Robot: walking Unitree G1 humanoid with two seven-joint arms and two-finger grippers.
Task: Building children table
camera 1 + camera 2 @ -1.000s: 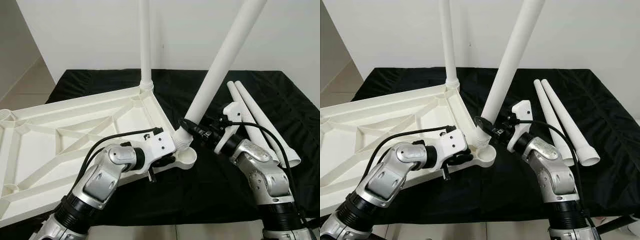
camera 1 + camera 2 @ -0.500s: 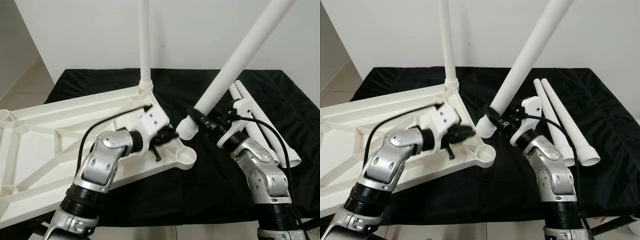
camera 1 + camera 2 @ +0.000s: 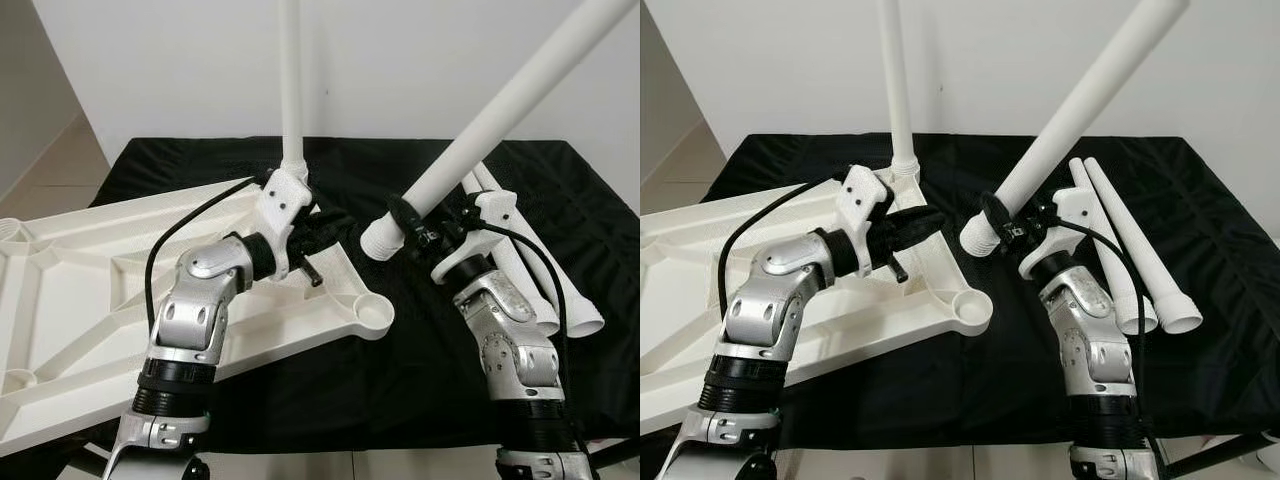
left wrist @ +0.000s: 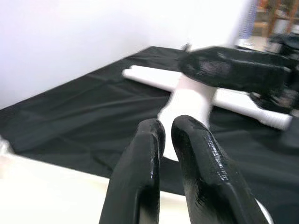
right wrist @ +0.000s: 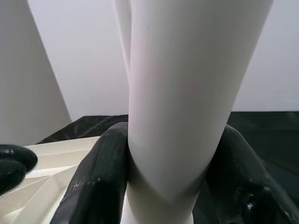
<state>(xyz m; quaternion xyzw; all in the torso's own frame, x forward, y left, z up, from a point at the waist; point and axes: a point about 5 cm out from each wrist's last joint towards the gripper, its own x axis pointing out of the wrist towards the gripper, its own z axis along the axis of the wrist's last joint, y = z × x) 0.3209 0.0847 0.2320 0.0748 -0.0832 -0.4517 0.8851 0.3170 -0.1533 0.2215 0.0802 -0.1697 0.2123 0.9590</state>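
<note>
Lifted clear of my corner socket (image 3: 372, 317), the table leg (image 3: 500, 115) rides clamped in my right gripper (image 3: 415, 222); left gripper (image 3: 325, 232) closed, empty. 1 leg (image 3: 291, 90) fitted, 3 remain.

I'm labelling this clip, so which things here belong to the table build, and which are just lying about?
Part of the job:
- upturned white tabletop
- leg already standing in its far corner
- leg gripped by the right gripper
- empty corner socket
- two spare legs
- left gripper, shut, holding nothing

Just there:
- black cloth
</note>
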